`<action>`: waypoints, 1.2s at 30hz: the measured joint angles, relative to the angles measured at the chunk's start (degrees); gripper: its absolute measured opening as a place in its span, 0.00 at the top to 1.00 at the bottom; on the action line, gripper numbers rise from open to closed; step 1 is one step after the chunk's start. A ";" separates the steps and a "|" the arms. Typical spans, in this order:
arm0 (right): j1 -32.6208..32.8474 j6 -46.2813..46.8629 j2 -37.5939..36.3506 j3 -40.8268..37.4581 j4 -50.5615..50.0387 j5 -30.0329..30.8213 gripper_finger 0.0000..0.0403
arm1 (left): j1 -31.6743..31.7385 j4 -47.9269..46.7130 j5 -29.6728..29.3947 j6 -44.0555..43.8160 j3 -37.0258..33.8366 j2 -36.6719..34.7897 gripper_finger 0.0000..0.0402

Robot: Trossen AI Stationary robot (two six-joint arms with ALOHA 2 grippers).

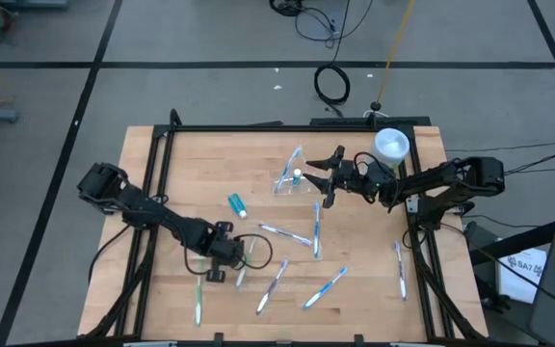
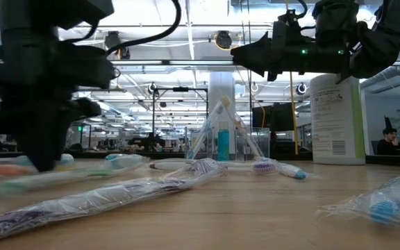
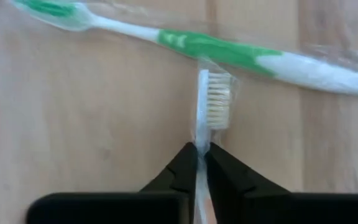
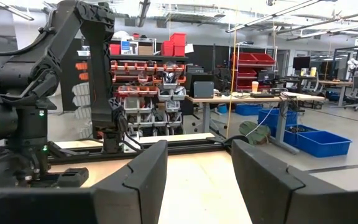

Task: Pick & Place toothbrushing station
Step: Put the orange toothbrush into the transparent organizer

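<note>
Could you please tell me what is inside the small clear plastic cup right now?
The clear cup holds two toothbrushes leaning together at the top and an upright teal tube. Its bottom cannot be made out.

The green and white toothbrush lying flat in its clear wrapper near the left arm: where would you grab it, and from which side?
Probably the green and white toothbrush is best pinched across its thin handle near the middle, from straight above. It lies flat on the wooden table, so only its narrow sides are free.

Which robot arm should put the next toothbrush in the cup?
Probably the left. Its gripper is already shut on a toothbrush at the table's near side. The right gripper hangs open and empty, though it is right beside the cup.
</note>
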 joint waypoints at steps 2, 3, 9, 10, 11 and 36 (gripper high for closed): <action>0.00 0.00 0.00 0.00 0.00 0.00 0.58 | 0.87 1.47 0.17 -1.14 0.02 0.00 0.98; 0.00 0.00 0.00 0.00 0.01 0.00 0.58 | 1.26 1.63 0.60 -2.17 0.19 -0.06 0.98; 0.00 0.01 0.00 0.00 0.00 0.00 0.58 | 2.95 0.07 -0.92 -3.52 3.43 -1.10 0.95; 0.01 0.02 0.00 0.00 0.00 0.00 0.58 | 3.13 -0.91 -1.81 -2.26 4.43 -1.50 0.95; -0.01 0.00 0.00 0.00 -0.02 0.00 0.58 | 3.37 -1.25 -3.05 -0.65 5.52 -1.83 0.97; 0.01 0.04 0.02 -0.03 -1.17 0.02 0.58 | 17.19 34.71 -40.68 18.94 11.93 -19.63 0.95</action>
